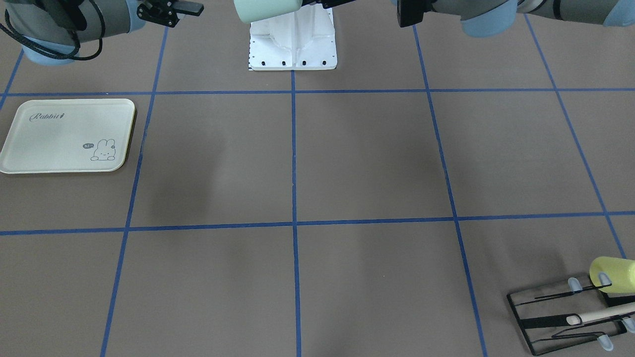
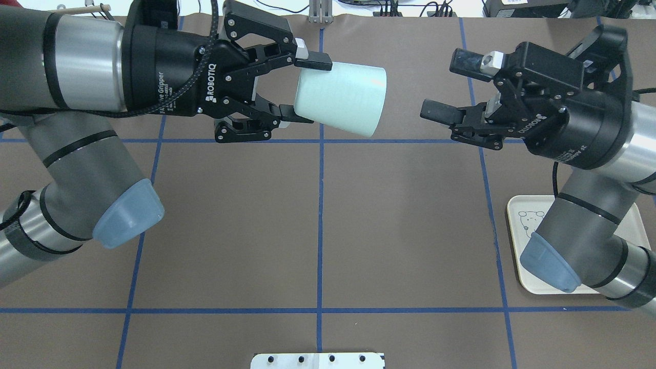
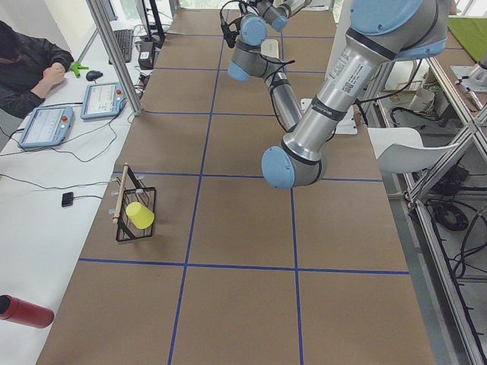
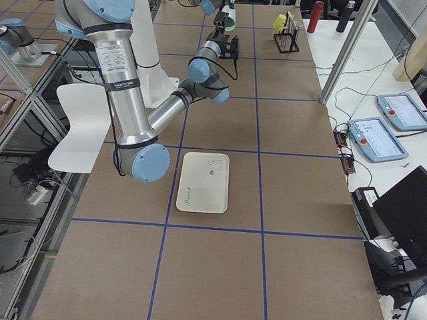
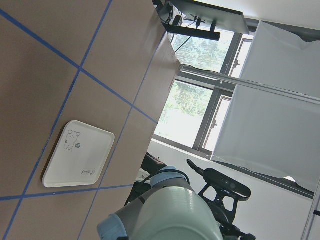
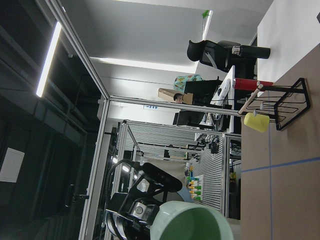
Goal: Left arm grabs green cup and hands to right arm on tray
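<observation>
Nearby, yellow cup [image 1: 612, 274] on wire rack [image 1: 545, 322], right arm [image 2: 579, 220] overlapping tray [image 2: 514, 225]

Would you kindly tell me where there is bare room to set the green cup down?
The tray is bare all over. The table squares between the tray and the wire rack are free too. Crowded: the rack's corner, where the yellow cup and a wooden stick sit on it.
</observation>
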Motion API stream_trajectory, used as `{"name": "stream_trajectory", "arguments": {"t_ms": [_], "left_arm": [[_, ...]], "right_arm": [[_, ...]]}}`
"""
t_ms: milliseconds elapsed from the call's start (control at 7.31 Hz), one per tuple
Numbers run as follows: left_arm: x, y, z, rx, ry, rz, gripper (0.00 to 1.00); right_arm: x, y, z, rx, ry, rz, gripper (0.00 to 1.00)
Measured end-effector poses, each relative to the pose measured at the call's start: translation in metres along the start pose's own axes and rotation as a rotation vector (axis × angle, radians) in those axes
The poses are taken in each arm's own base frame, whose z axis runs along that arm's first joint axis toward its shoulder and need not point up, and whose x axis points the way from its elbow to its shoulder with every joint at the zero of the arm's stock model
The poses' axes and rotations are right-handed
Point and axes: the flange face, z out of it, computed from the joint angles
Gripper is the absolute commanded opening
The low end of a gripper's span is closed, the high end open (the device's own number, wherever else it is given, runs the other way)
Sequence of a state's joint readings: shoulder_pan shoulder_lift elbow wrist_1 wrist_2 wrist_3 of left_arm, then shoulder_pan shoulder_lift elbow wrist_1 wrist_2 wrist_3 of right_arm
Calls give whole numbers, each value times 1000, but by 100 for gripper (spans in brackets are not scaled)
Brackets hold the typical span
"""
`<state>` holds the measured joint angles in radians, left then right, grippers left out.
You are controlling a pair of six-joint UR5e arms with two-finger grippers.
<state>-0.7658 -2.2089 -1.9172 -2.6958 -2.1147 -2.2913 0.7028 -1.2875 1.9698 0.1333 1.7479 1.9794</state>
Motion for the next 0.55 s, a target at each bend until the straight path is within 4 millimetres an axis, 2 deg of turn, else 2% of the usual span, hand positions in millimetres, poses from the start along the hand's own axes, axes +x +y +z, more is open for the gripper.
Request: {"name": "stream_trajectory", "arguments": {"t_ms": [273, 547], "left_arm": [[0, 0, 0, 1, -1, 0, 0], [0, 0, 1, -1, -1, 0, 0]], "right_arm": [[-1, 13, 16, 2, -41, 28, 98], [1, 17, 21, 8, -51, 38, 96]]}}
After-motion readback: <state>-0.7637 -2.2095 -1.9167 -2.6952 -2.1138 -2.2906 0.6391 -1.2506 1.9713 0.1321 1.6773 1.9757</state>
